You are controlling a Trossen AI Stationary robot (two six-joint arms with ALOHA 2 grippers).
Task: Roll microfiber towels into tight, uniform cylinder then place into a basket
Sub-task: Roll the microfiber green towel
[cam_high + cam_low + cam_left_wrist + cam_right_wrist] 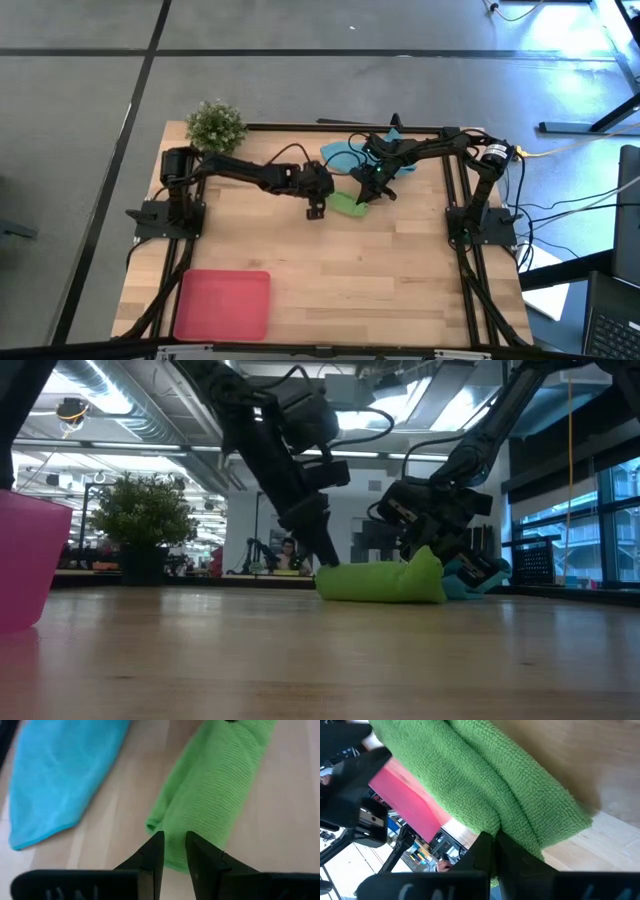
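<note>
Pinkish-red basket [222, 305] sits nearest, well apart from my grippers. My right gripper [492, 842] clamps the rolled lime green towel [349, 204]; my left gripper [172, 851], fingers slightly apart, touches its other end beside the light blue towel [60, 780].

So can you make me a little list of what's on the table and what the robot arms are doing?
green towel: loosely rolled, mid-table
blue towel: flat, unrolled, at the far edge
basket: near left corner, nothing in it
left gripper: fingers nearly closed, at one end of the green roll
right gripper: pinching the roll's other end
plant: far left corner
</note>
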